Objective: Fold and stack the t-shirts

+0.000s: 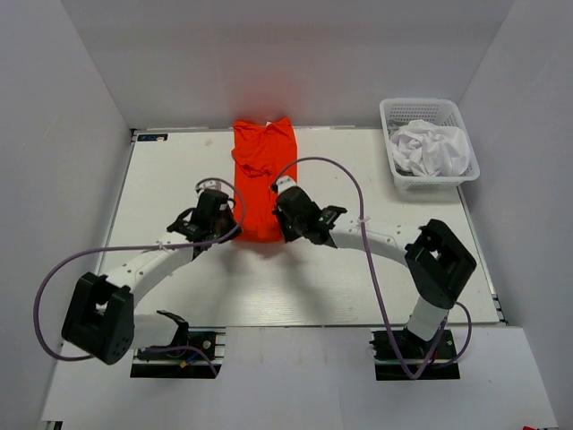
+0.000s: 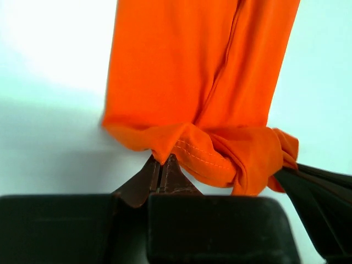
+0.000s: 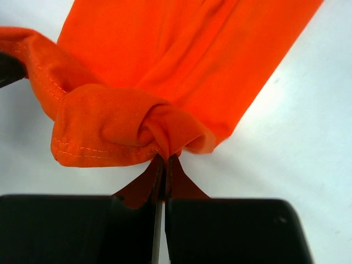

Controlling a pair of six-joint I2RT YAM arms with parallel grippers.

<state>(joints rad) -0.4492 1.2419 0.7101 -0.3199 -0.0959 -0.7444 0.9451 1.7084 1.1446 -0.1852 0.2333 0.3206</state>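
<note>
While the left tool point(image 2: 162, 165) and right tool point(image 3: 165, 159) each clamp a near corner of the orange shirt point(image 1: 262, 170), lying mid-worktop point(image 1: 179, 287), folding is in hand; next, both should lift evenly and carry the hem far.

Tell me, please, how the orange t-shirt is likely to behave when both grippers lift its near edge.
Probably floppy: the orange t-shirt bunches into soft rolls where the left gripper and right gripper pinch it, so it should sag between them. Likely light: the cloth looks thin.

Bright, even overhead light, soft shadows (wrist-view foregrounds blur).
</note>
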